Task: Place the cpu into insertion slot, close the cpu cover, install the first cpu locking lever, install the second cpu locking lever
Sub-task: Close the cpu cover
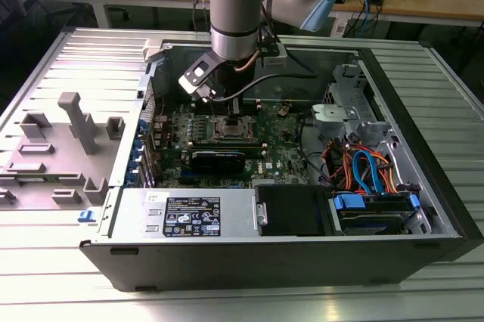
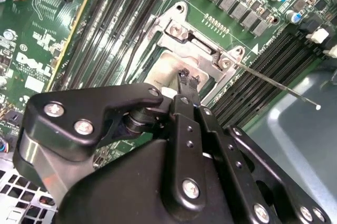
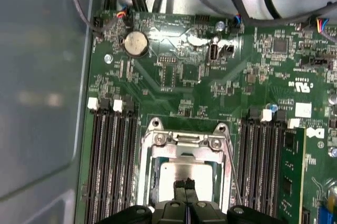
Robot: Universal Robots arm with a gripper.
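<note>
The cpu [image 3: 172, 170] lies flat in the insertion slot [image 1: 229, 128] on the green motherboard [image 3: 179, 77], its silver top [image 2: 164, 71] showing through the window of the cpu cover [image 3: 185, 151]. The grey cover frame [image 2: 202, 50] looks lowered around the chip. My gripper [image 3: 184, 184] is shut, its thin black tips together right over the cpu's top with nothing between them [image 2: 187, 79]. Whether the tips touch the chip I cannot tell. One thin wire locking lever [image 2: 274, 84] sticks out from the socket corner, unlatched, and runs along the socket's side [image 3: 232, 174].
Black memory strips [image 3: 108, 166] flank the socket on both sides. A long black card [image 1: 218, 159] lies just in front of it in the exterior view. The case walls [image 1: 249, 41], power supply [image 1: 189, 216] and coloured cables [image 1: 363, 171] hem the board in. A grey fixture [image 1: 76, 122] stands outside.
</note>
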